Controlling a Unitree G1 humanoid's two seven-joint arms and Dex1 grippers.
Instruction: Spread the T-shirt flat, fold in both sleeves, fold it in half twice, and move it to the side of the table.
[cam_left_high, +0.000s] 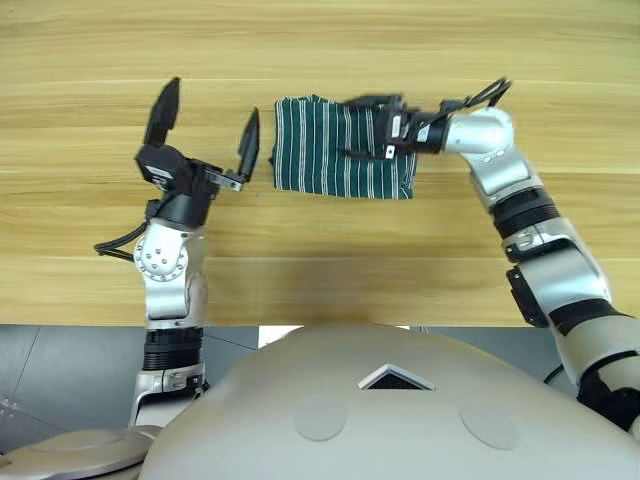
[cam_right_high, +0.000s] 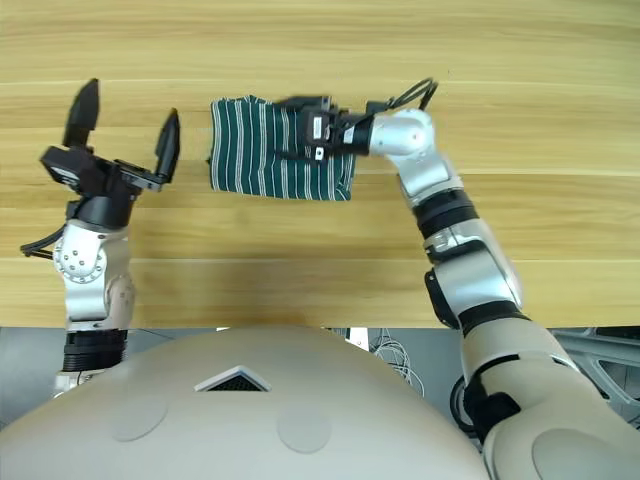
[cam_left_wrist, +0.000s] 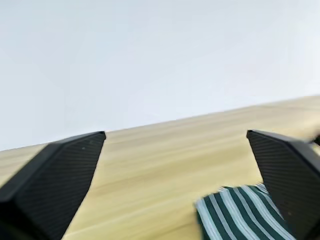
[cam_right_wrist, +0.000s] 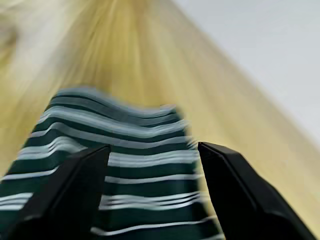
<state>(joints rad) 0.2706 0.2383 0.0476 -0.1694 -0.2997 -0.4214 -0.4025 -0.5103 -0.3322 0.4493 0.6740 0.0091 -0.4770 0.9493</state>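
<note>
The green-striped T-shirt (cam_left_high: 310, 150) lay folded into a small block on the wooden surface (cam_left_high: 320, 40), directly beneath and ahead of my right fingers (cam_left_high: 350, 127). These were spread apart over the cloth with nothing clamped, placed, I judged, to press or drag it toward the side. My left fingers (cam_left_high: 212, 100) stood raised, wide open and empty, just beside the shirt's opposite edge and clear of it. I could not tell whether my right fingertips actually touched the fabric, and the tucked sleeves and lower layers were hidden inside the fold.
</note>
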